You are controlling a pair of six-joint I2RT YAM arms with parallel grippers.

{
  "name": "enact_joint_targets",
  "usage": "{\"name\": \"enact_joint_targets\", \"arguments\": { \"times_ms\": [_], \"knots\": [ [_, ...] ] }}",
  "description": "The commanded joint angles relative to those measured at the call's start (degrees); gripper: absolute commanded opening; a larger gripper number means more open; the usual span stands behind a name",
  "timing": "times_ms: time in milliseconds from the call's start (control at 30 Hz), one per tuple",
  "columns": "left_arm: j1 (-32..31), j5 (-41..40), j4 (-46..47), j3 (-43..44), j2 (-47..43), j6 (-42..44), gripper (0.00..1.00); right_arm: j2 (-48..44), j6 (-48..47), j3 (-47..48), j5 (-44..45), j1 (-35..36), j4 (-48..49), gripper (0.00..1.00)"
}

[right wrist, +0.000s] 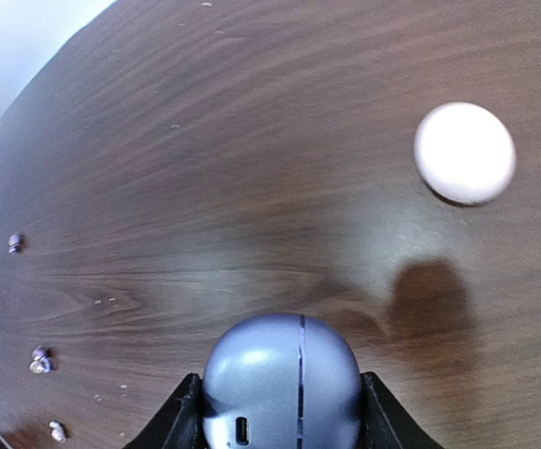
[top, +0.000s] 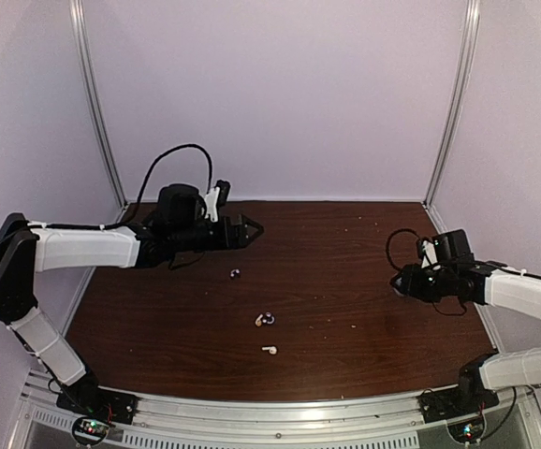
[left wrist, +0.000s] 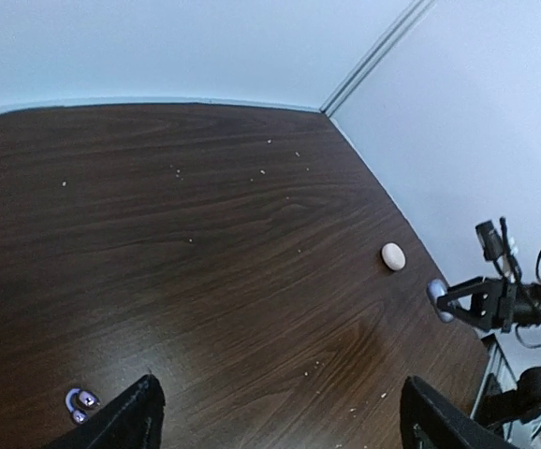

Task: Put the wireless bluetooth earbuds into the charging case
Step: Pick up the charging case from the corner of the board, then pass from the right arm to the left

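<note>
**What the cameras lose around the blue case**

In the right wrist view the bottom edge cuts off the blue charging case. Only its domed top, centre seam and a small port show. The right gripper clamps it, but its fingers are dark slivers on either side, cropped as well.

Far left of the case, the earbuds are mere specks, so stems and facing cannot be told. Up and right of the case, the white oval is soft-edged, with no seam legible.

From the left wrist the case is a small blurred blob. The left gripper shows only two cropped, wide-apart fingers. From above, the case is lost in the dark of the right gripper.
</note>
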Motion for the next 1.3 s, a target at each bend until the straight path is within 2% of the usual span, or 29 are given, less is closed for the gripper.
{"name": "enact_joint_targets", "arguments": {
  "times_ms": [0, 167, 300, 433, 800, 1000, 1267],
  "knots": [
    [-3.74, 0.7, 0.63, 1.35, -2.15, 21.89, 0.87, 0.17, -6.32, 6.91, -9.68, 1.99, -0.82, 0.39],
    [-14.29, -4.97, -3.14, -2.94, -5.2, 49.75, 0.87, 1.15, -7.28, 11.31, -17.73, 5.13, -2.77, 0.39],
    [-18.85, -4.82, -2.78, -6.41, -7.09, 60.78, 0.84, 3.57, -8.86, 15.15, -21.03, 10.03, -6.6, 0.39],
    [-20.56, 0.5, 1.06, -9.1, -10.2, 65.65, 0.84, 5.25, -9.26, 17.64, -24.43, 15.12, -7.3, 0.39],
    [-28.65, -3.83, -0.82, -5.54, -7.87, 79.86, 0.79, 9.78, -10.06, 21.24, -32.91, 24.7, -5.92, 0.39],
    [-29.84, -4.99, -0.49, -4.07, -6.19, 82.44, 0.72, 12.02, -11.02, 23.91, -33.89, 28.33, -7.47, 0.4],
    [-30.35, -6.67, -0.4, -2.98, -4.11, 83.67, 0.7, 14.11, -11.6, 26.32, -34.07, 32.22, -9.04, 0.4]
  ]
}}
